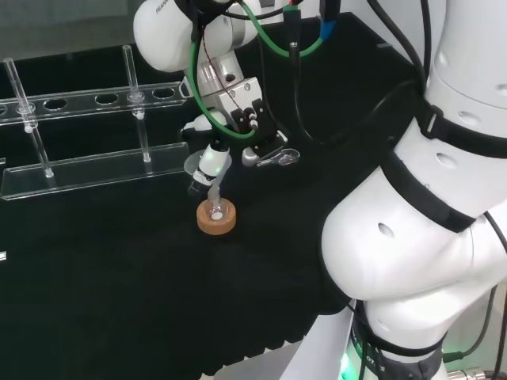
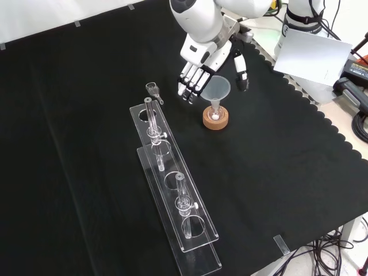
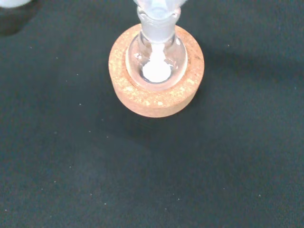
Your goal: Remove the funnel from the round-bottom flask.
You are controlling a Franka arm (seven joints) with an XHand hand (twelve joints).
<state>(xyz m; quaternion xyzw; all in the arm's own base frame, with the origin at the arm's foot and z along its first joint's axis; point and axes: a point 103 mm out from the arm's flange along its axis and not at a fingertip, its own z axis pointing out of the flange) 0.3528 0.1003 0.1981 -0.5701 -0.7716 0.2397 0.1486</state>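
A small clear round-bottom flask [image 2: 215,117] sits in a cork ring [image 2: 215,122] on the black cloth. A translucent funnel [image 2: 217,89] stands with its stem in the flask's neck. The hand [image 2: 200,69] hangs over it from the view's top, fingers [image 2: 190,86] to the funnel's left and thumb [image 2: 242,73] to its right, all fairly straight and spread. I cannot tell whether they touch the funnel. In the head view the hand [image 1: 238,119] is just above the funnel [image 1: 201,166] and cork ring [image 1: 216,220]. The wrist view shows white powder in the flask [image 3: 156,59] on its cork ring [image 3: 156,99].
A clear acrylic tube rack [image 2: 172,190] with two glass tubes lies to the left of the flask in the front view; in the head view the rack [image 1: 87,170] is at the far left. A small glass piece [image 2: 153,89] lies by the rack's far end.
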